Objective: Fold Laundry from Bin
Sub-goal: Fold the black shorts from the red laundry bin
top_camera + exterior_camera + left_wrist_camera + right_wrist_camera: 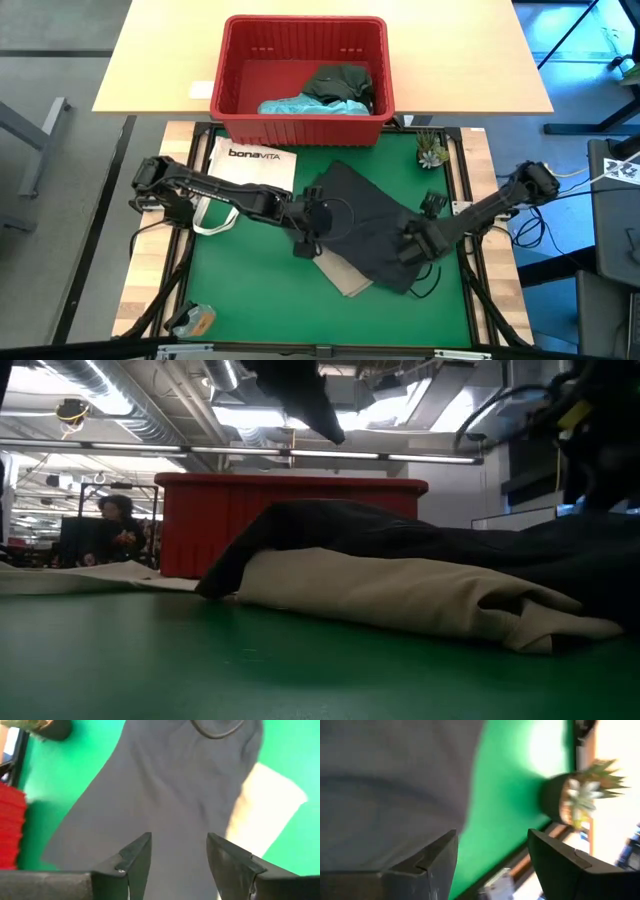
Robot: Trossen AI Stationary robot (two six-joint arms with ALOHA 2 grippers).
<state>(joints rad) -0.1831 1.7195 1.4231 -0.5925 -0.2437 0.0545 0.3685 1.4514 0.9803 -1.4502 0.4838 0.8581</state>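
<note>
a: where's your laundry now?
b: your dark grey garment [365, 215] lies spread at mat centre, overlapping the khaki-tan garment [345, 272] at its 7 o'clock. the turquoise garment [300, 103] and dark green garment [340, 82] sit in the red bin [305, 128] at 12 o'clock.
a: grippers?
b: your left gripper [177, 852] and right gripper [492, 855] both hover over the grey cloth, fingers spread, pinching nothing.

Both arms raised, jaws apart
</note>
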